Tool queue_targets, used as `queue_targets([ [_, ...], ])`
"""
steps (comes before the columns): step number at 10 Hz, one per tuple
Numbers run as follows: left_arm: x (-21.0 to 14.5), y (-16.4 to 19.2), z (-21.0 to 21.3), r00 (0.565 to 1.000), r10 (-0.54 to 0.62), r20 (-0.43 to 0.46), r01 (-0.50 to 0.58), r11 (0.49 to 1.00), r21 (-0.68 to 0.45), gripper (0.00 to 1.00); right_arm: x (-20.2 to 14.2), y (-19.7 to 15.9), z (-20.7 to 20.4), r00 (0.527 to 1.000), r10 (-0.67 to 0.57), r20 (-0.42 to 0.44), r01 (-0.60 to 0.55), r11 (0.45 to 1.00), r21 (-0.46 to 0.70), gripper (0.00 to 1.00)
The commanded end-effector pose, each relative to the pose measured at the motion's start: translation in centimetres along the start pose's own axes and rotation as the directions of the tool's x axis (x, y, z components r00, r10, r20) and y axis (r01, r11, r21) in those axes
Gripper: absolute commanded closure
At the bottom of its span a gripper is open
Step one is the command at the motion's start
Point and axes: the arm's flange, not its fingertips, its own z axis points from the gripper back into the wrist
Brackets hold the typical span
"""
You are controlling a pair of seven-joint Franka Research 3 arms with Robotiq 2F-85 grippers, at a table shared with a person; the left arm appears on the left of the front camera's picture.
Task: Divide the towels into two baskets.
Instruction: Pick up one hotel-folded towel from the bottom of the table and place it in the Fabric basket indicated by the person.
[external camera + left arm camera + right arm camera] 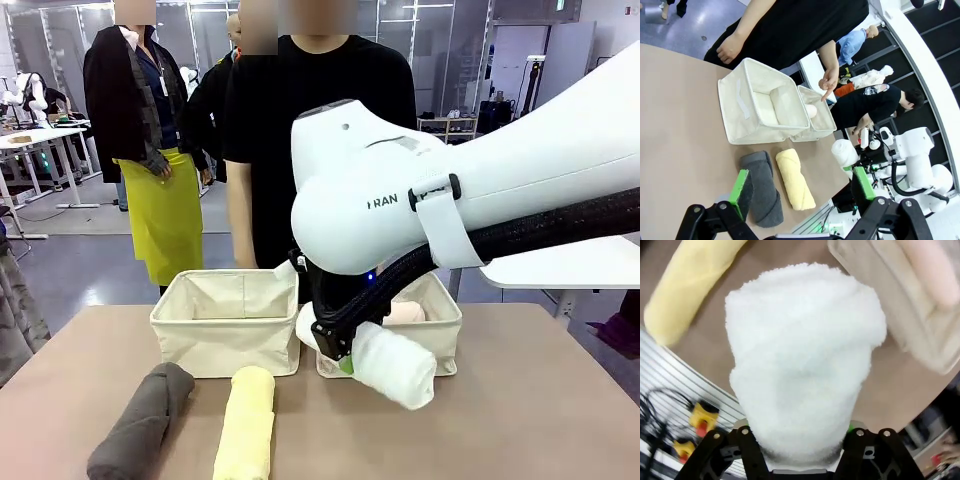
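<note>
Right now the right gripper (343,358) is clamped on the white towel (802,365), holding it just in front of the right basket (450,345), where the pink towel (405,313) lies. The next move, I judge, is to lift it over the rim and release. The left gripper (802,186) hangs wide open and empty. There are four towels in all. The grey towel (140,420) and yellow towel (245,425) lie on the table (520,420) before the empty left basket (215,345) — two baskets.
</note>
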Motion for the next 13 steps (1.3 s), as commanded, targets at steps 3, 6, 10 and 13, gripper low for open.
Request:
queue_targets([
  [3, 0.1, -0.1, 0.2, 1.0, -0.011, 0.015, 0.011, 1.0, -0.023, 0.0, 0.0, 0.0, 0.0, 1.0, 0.0, 0.0, 0.0, 1.0, 0.0, 0.4],
  [6, 0.1, -0.1, 0.2, 1.0, -0.011, 0.015, 0.011, 1.0, -0.023, 0.0, 0.5, -2.0, 1.1, 0.975, 0.218, -0.048, -0.221, 0.973, -0.07, 0.4],
  [10, 0.1, -0.1, 0.2, 1.0, -0.011, 0.015, 0.011, 1.0, -0.023, 0.0, 1.4, -9.8, 3.5, 0.815, 0.576, -0.056, -0.577, 0.802, -0.155, 0.4],
  [13, 0.1, -0.1, 0.2, 1.0, -0.011, 0.015, 0.011, 1.0, -0.023, 0.0, 5.0, -15.3, 0.8, 0.768, 0.638, -0.056, -0.638, 0.754, -0.154, 0.4],
])
